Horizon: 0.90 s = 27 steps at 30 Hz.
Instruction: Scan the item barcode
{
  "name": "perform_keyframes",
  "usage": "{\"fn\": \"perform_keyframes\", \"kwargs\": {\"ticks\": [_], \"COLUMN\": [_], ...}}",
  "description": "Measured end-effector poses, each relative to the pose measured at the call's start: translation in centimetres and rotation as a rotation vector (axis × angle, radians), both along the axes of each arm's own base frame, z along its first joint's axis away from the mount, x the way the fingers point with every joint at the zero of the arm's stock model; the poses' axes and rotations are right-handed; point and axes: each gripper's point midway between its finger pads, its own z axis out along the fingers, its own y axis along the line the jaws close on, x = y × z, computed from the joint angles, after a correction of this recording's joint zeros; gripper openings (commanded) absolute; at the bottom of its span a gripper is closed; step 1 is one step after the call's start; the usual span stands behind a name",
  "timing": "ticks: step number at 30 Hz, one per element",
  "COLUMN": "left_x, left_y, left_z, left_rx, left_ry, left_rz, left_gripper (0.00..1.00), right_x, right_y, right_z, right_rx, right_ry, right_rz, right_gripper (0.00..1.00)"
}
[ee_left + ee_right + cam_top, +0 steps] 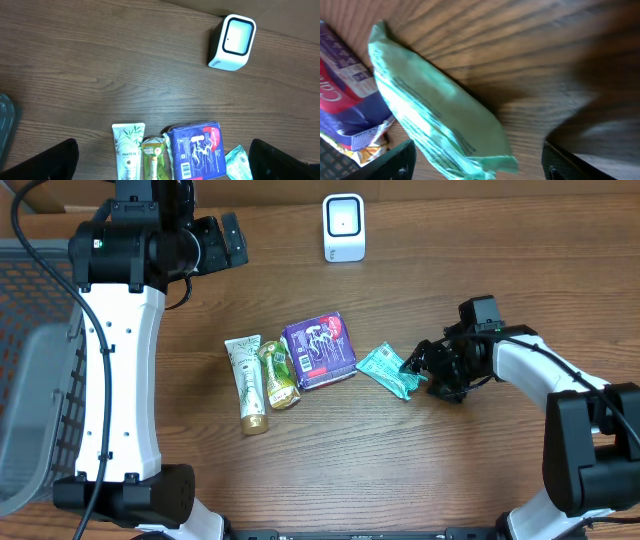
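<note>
Right end effector (418, 368): jaws spread, empty, at green packet (388, 370) right end | risk: closing off-centre pinches only the crimped edge; packet slips before reaching barcode scanner (343, 227)

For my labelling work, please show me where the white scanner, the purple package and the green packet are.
white scanner (344, 227): overhead view, its front face.
purple package (318, 350): overhead view, printed top.
green packet (435, 112): right wrist view, wrapper's middle.

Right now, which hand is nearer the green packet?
Right. The right hand sits open at the end of the green packet, fingers either side of it. The left hand is far off across the table, open.
</note>
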Motion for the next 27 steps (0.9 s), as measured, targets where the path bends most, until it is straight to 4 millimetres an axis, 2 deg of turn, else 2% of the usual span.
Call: {"fn": "perform_keyframes", "kwargs": {"ticks": [10,15,17,18,27], "left_x": [0.0,0.0,0.0,0.0,0.0], "left_y": [0.0,0.0,0.0,0.0,0.0], "left_z": [0.0,0.0,0.0,0.0,0.0], "left_rx": [0.0,0.0,0.0,0.0,0.0], "left_ry": [0.0,0.0,0.0,0.0,0.0], "left_rz": [0.0,0.0,0.0,0.0,0.0], "left_gripper": [1.0,1.0,1.0,1.0,1.0], "right_x": [1.5,1.2,1.0,0.9,1.0], "right_y": [2.6,2.9,2.6,2.4,2.2], "right_z": [0.1,-0.6,-1.1,-1.3,-1.2], "right_rx": [0.066,0.021,0.0,-0.013,0.005], "right_ry": [-0.206,-0.217,-0.203,-0.203,-0.208], "right_rz": [0.058,0.043,0.026,0.022,0.021], "right_gripper": [0.79,0.4,0.12,0.04,0.04]}}
